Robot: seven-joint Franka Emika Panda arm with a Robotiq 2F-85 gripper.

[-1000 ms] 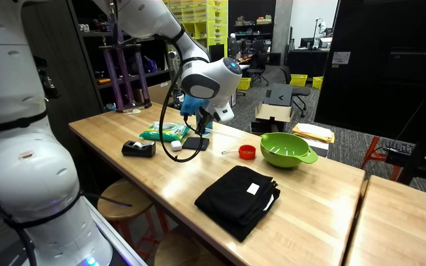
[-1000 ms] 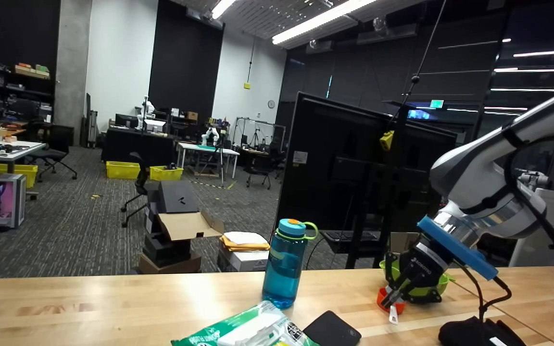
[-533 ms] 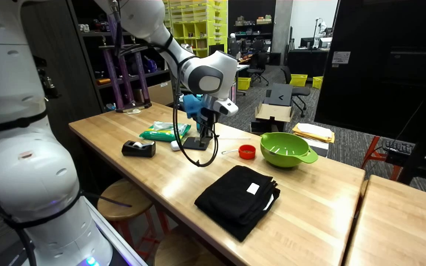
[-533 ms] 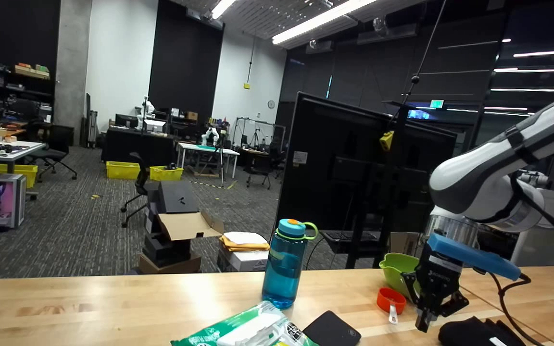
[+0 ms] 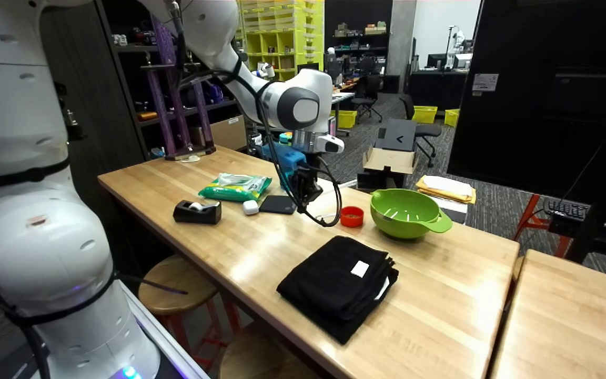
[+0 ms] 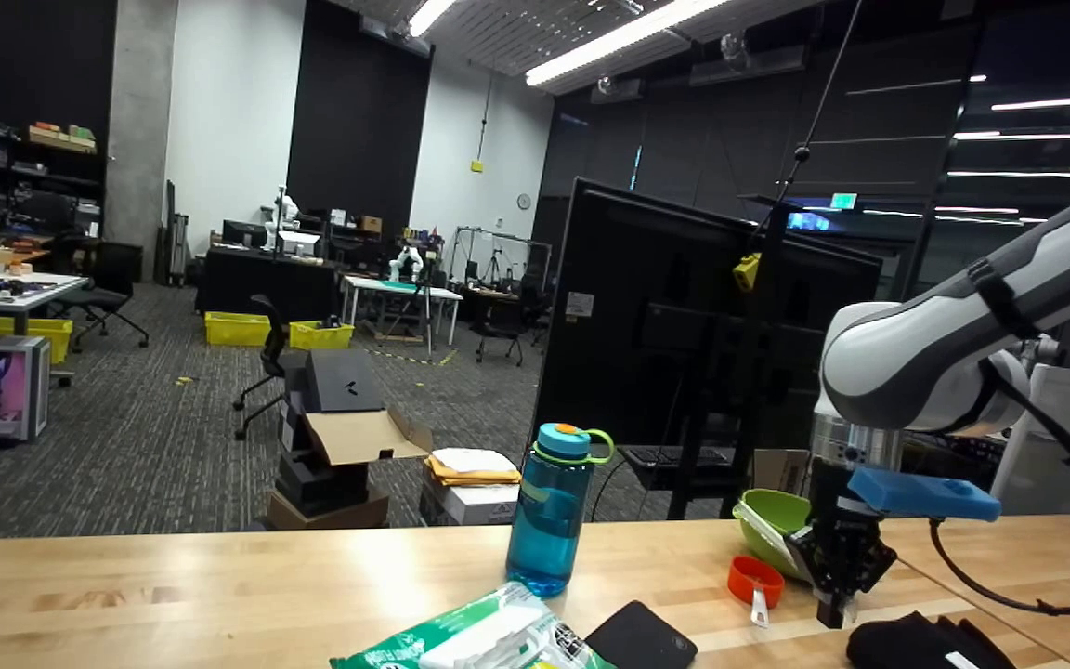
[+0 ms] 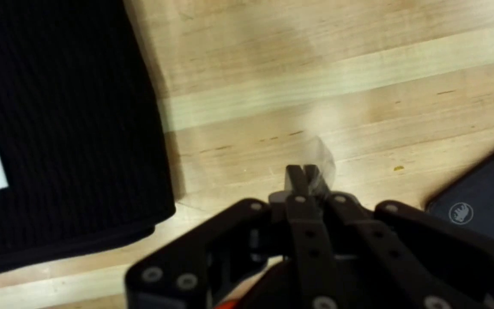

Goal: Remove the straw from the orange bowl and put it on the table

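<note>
A robotics lab, by the look of it: a white arm stands beside the table, more white arms show at desks across the room, and a tripod and a monitor are near them. A computer glows with coloured light inside its case; a tall yellow rack is divided into cubbyholes. Office chairs, grey carpet and strip lights lend it something of an office.

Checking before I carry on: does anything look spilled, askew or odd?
Nothing stands out: the orange bowl and green bowl sit upright, with no spill visible. The clear straw, blurred, is pinched in the gripper.
</note>
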